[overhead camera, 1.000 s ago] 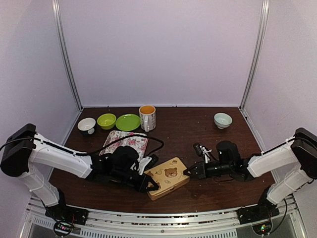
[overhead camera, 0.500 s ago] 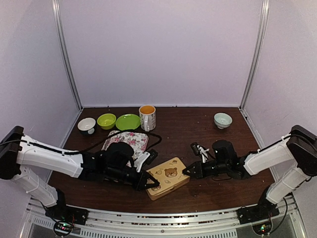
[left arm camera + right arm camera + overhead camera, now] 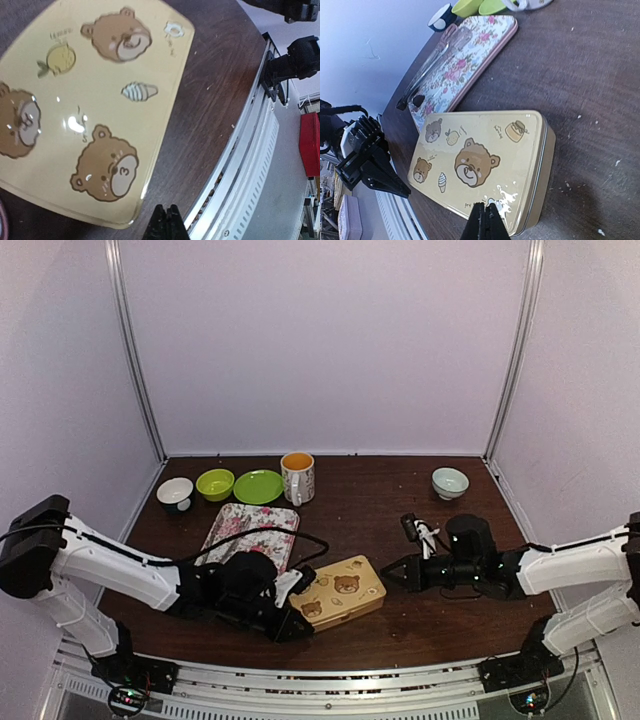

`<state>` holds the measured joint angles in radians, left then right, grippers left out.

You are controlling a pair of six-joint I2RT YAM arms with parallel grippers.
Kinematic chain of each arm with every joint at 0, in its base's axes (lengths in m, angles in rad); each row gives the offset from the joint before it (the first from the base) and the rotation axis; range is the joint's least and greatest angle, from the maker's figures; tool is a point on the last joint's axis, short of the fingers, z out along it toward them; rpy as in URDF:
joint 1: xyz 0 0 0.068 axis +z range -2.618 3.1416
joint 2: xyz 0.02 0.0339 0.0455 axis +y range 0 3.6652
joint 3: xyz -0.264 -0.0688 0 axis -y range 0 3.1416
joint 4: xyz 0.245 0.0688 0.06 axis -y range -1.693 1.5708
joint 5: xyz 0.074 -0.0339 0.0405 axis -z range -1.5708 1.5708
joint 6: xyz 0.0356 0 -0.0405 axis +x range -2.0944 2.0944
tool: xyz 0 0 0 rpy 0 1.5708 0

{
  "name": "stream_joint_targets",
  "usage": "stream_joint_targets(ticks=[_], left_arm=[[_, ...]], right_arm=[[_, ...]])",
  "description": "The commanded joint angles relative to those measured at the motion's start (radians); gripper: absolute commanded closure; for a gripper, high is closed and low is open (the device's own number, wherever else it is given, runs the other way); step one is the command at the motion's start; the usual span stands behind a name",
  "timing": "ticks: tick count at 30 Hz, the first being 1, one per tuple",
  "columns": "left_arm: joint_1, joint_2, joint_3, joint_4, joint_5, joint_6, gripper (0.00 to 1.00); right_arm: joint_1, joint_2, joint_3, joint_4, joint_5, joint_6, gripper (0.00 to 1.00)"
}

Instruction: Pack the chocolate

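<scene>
The left hand (image 3: 300,626) is closed, its fingers (image 3: 167,222) pressed together to a point. It sits low over the bench (image 3: 400,530), just off the near left corner of the tin (image 3: 340,592). Whether the tips touch that corner cannot be told. In the left wrist view the tin's lid fills the space ahead of the fingers, with its bear pictures, a lemon and an ice cream.

The right hand (image 3: 385,573) is closed too, its tips tight together and empty. It points at the tin's right end from just beside it. Contact cannot be told there either. The tin lies between the two hands with its lid on.

Beyond the tin from the right hand lies a floral tray (image 3: 252,530) with clear tongs (image 3: 437,62) lying along it. At the tray's end nearest the left hand, beside the tong tips, sits a small dark lump that seems to be the chocolate (image 3: 418,100). Neither hand touches it, and the top view does not show it.

Well past the left hand, along the bench's far edge, stand a dotted bowl (image 3: 175,493), a green bowl (image 3: 215,483), a green plate (image 3: 258,486) and a mug (image 3: 297,477). A pale bowl (image 3: 450,482) stands well beyond the right hand.
</scene>
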<state>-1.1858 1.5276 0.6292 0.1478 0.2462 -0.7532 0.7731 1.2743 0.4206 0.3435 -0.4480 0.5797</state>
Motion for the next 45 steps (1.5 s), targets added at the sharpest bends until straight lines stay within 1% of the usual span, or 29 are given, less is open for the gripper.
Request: stream_joint_targets(ticks=[1, 3, 9, 12, 15, 16, 17, 18, 19, 20, 21, 22, 23, 24, 25, 26, 28, 29, 32, 35, 38, 40, 42, 44, 45], left_arm=[[-0.004, -0.132, 0.083, -0.14, -0.146, 0.07, 1.0], [-0.004, -0.18, 0.1, -0.211, -0.217, 0.09, 0.99], [-0.003, -0.361, 0.112, -0.365, -0.474, 0.135, 0.85], [0.001, -0.46, 0.106, -0.414, -0.584, 0.163, 0.67], [0.01, -0.545, 0.112, -0.449, -0.647, 0.205, 0.51], [0.014, -0.564, 0.117, -0.462, -0.665, 0.218, 0.43], [0.02, -0.578, 0.124, -0.476, -0.681, 0.23, 0.3], [0.024, -0.59, 0.133, -0.491, -0.696, 0.239, 0.09], [0.029, -0.596, 0.146, -0.505, -0.716, 0.25, 0.03], [0.034, -0.599, 0.158, -0.521, -0.738, 0.257, 0.03], [0.04, -0.6, 0.17, -0.532, -0.752, 0.265, 0.02], [0.045, -0.597, 0.181, -0.54, -0.765, 0.275, 0.02], [0.046, -0.596, 0.188, -0.542, -0.773, 0.287, 0.02], [0.047, -0.595, 0.191, -0.54, -0.781, 0.301, 0.02], [0.051, -0.593, 0.192, -0.537, -0.789, 0.313, 0.03], [0.059, -0.592, 0.191, -0.535, -0.796, 0.325, 0.02], [0.115, -0.588, 0.188, -0.554, -0.808, 0.323, 0.02], [0.167, -0.588, 0.187, -0.575, -0.786, 0.308, 0.02], [0.331, -0.616, 0.156, -0.553, -0.687, 0.29, 0.02], [0.445, -0.648, 0.12, -0.505, -0.633, 0.321, 0.02], [0.59, -0.638, 0.122, -0.543, -0.605, 0.308, 0.02], [0.748, -0.622, 0.12, -0.553, -0.521, 0.297, 0.02], [0.863, -0.612, 0.098, -0.522, -0.434, 0.304, 0.02], [0.946, -0.597, 0.09, -0.497, -0.398, 0.315, 0.02], [0.976, -0.586, 0.09, -0.489, -0.404, 0.326, 0.02]], right_arm=[[-0.001, -0.138, 0.002, -0.099, 0.147, -0.054, 1.0], [-0.001, -0.204, 0.007, -0.139, 0.2, -0.086, 1.0], [-0.006, -0.415, 0.026, -0.308, 0.412, -0.178, 1.0], [-0.007, -0.5, 0.045, -0.385, 0.498, -0.238, 1.0], [-0.01, -0.563, 0.064, -0.434, 0.557, -0.287, 0.99], [-0.01, -0.582, 0.069, -0.447, 0.573, -0.3, 0.99], [-0.011, -0.597, 0.077, -0.457, 0.586, -0.31, 0.99], [-0.011, -0.61, 0.085, -0.467, 0.595, -0.323, 0.99], [-0.01, -0.623, 0.093, -0.478, 0.603, -0.335, 0.99], [-0.011, -0.634, 0.102, -0.488, 0.61, -0.345, 0.98], [-0.01, -0.641, 0.107, -0.494, 0.618, -0.357, 0.95], [-0.01, -0.65, 0.114, -0.5, 0.623, -0.368, 0.88], [-0.01, -0.657, 0.119, -0.506, 0.626, -0.382, 0.78], [-0.011, -0.664, 0.126, -0.51, 0.627, -0.395, 0.64], [-0.01, -0.669, 0.131, -0.516, 0.633, -0.406, 0.49], [-0.011, -0.674, 0.135, -0.52, 0.646, -0.412, 0.31], [-0.009, -0.68, 0.137, -0.521, 0.695, -0.412, 0.13], [-0.009, -0.681, 0.135, -0.515, 0.729, -0.417, 0.07], [-0.013, -0.666, 0.14, -0.511, 0.862, -0.432, 0.01], [-0.044, -0.641, 0.155, -0.5, 0.935, -0.442, 0.0], [-0.096, -0.626, 0.139, -0.441, 0.971, -0.462, 0.01], [-0.131, -0.626, 0.099, -0.363, 1.006, -0.478, 0.02], [-0.169, -0.628, 0.04, -0.257, 1.028, -0.496, 0.03], [-0.205, -0.628, -0.043, -0.103, 1.032, -0.535, 0.05], [-0.219, -0.623, -0.085, -0.036, 1.01, -0.596, 0.07]])
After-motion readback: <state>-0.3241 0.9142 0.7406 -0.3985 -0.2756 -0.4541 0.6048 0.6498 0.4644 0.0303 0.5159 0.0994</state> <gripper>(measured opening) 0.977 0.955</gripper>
